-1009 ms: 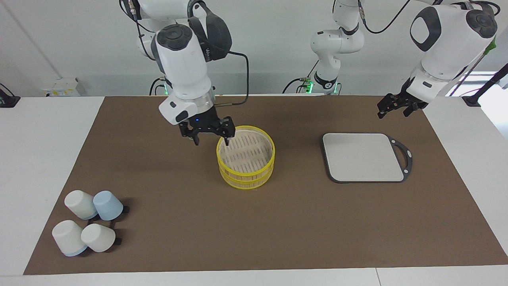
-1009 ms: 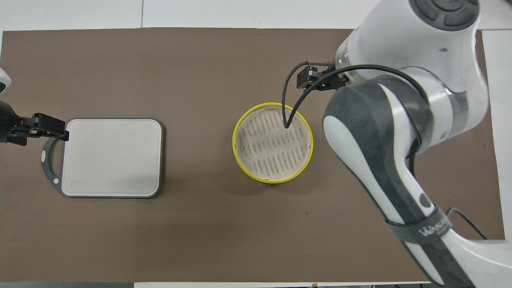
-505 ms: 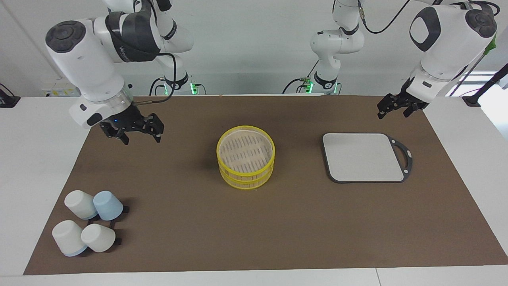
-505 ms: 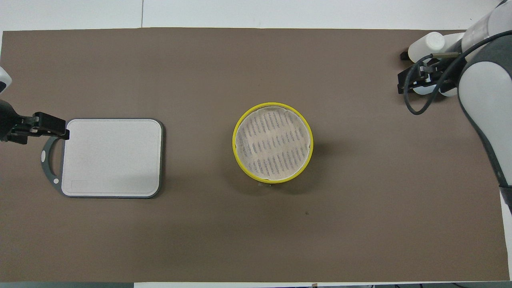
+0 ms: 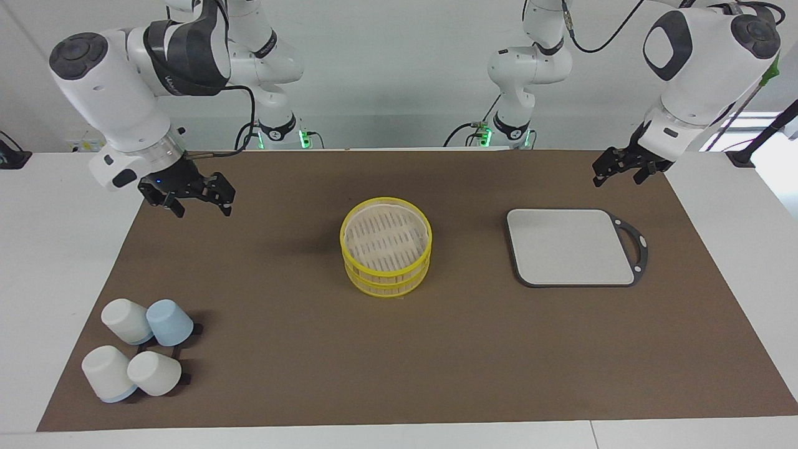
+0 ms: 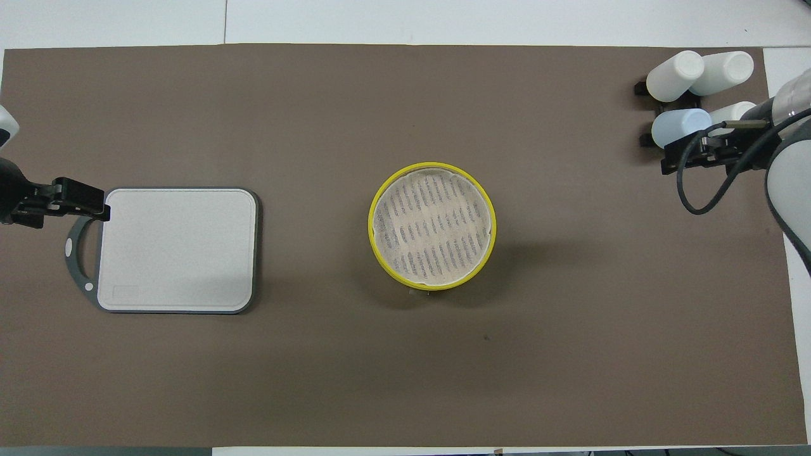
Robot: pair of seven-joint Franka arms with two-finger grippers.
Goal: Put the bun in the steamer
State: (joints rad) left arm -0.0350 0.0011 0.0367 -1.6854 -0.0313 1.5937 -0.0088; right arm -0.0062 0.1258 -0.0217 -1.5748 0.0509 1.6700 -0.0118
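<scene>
The steamer (image 5: 386, 282) stands mid-mat as two stacked yellow-rimmed tiers; its slatted floor shows bare in the overhead view (image 6: 370, 225). No bun shows in either view. My right gripper (image 5: 204, 211) is open and empty, up over the mat's edge at the right arm's end, well apart from the steamer; it also shows in the overhead view (image 6: 694, 155). My left gripper (image 5: 618, 178) is open and empty, waiting above the mat near the grey board's handle; it also shows in the overhead view (image 6: 70, 199).
A flat grey board (image 5: 570, 246) with a dark handle lies toward the left arm's end (image 6: 177, 250). Several white and blue cups (image 5: 137, 355) lie on a rack at the right arm's end, farther from the robots (image 6: 697, 82).
My right gripper has swung from over the steamer's rim to the mat's edge at the right arm's end, still open. The left arm and the steamer have not moved.
</scene>
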